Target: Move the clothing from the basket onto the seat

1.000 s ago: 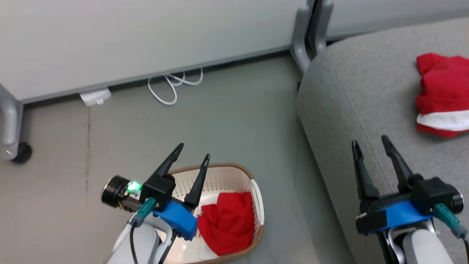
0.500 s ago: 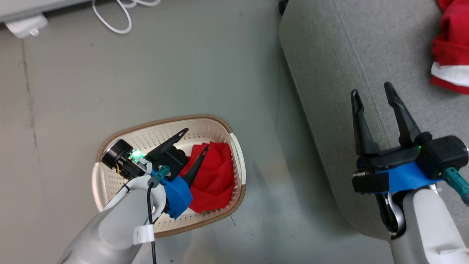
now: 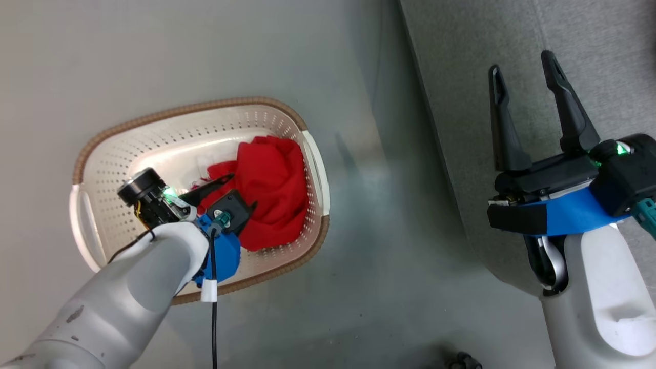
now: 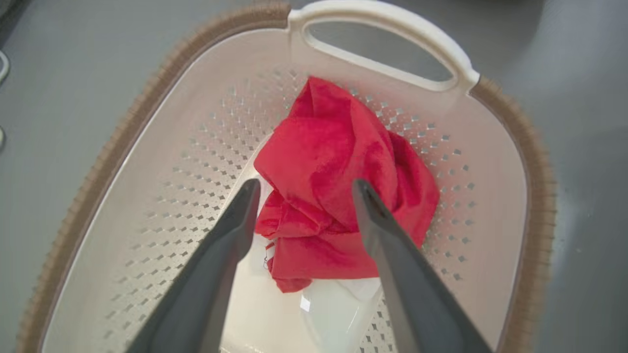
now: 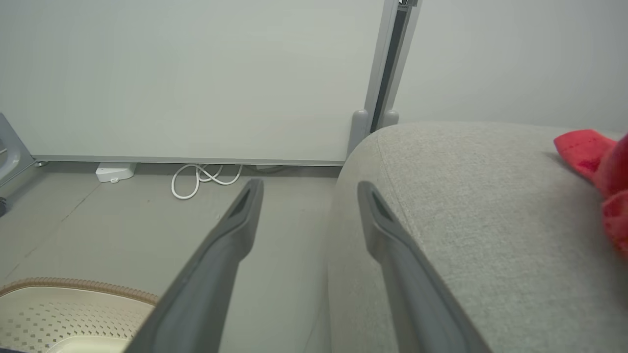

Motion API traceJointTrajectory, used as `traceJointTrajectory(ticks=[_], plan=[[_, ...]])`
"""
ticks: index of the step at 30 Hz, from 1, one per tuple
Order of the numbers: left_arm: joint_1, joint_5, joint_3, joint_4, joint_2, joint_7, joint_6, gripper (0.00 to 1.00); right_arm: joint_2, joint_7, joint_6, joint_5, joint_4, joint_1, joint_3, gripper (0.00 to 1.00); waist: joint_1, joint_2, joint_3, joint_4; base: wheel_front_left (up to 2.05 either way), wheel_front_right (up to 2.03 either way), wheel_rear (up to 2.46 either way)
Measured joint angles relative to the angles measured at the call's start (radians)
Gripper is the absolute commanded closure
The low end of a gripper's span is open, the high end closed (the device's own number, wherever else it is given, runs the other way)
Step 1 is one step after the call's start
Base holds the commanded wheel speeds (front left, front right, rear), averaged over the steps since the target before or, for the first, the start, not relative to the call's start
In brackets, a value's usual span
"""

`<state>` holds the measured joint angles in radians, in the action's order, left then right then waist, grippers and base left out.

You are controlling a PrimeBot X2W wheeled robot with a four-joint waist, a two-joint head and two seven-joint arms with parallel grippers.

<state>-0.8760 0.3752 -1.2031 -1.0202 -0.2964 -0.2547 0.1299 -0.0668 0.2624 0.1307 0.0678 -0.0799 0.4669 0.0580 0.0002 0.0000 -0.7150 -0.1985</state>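
1. My left pincer gapes empty over the basket — red clothing just ahead of its tips, heaped against the handle wall;
2. bare basket floor beside it;
3. right pincer open, empty — over the edge of the seat.

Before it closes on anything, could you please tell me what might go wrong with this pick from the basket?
1. The open left gripper frames only part of the crumpled red garment, so it may pinch one loose fold and lose it.
2. The garment leans on the basket wall below the handle; a finger could snag the perforations and drag the basket.
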Motion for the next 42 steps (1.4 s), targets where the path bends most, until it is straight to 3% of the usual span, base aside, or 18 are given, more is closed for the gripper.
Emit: traceJointTrajectory(ticks=[5, 13, 36, 37, 38, 40, 42], plan=[[-0.042, 0.022, -0.066, -0.051, -0.010, 0.061, 0.000, 0.00, -0.001, 0.000, 0.000, -0.004, 0.015, 0.030, 0.005, 0.00, -0.0001, 0.0000, -0.069, -0.009, 0.00, 0.00, 0.00], [-0.080, 0.022, -0.076, -0.085, -0.018, 0.137, 0.000, 0.00, -0.001, 0.000, 0.000, -0.007, 0.046, 0.057, 0.011, 0.00, -0.0001, 0.0000, -0.166, -0.017, 0.00, 0.00, 0.00], [-0.229, 0.101, -0.076, -0.204, -0.040, 0.198, 0.000, 0.00, 0.003, 0.000, 0.000, -0.024, 0.165, 0.056, 0.031, 0.00, -0.0002, 0.0000, -0.349, -0.052, 0.00, 0.00, 0.00], [-0.230, 0.100, -0.076, -0.206, -0.039, 0.203, 0.000, 0.04, 0.003, 0.000, 0.000, -0.025, 0.165, 0.056, 0.031, 0.00, -0.0002, 0.0000, -0.351, -0.053, 0.00, 0.00, 0.00], [-0.230, 0.100, -0.077, -0.207, -0.038, 0.209, 0.000, 0.50, 0.003, 0.001, 0.000, -0.025, 0.165, 0.056, 0.031, 0.00, -0.0002, 0.0000, -0.353, -0.053, 0.00, 0.00, 0.00], [-0.230, 0.097, -0.077, -0.208, -0.036, 0.215, 0.000, 1.00, 0.004, 0.002, 0.000, -0.026, 0.166, 0.056, 0.032, 0.00, -0.0002, 0.0000, -0.353, -0.054, 0.00, 0.00, 0.00], [-0.230, 0.097, -0.077, -0.207, -0.032, 0.221, 0.000, 1.00, 0.005, 0.002, 0.000, -0.026, 0.165, 0.056, 0.031, 0.00, -0.0002, 0.0000, -0.351, -0.054, 0.00, 0.00, 0.00]])
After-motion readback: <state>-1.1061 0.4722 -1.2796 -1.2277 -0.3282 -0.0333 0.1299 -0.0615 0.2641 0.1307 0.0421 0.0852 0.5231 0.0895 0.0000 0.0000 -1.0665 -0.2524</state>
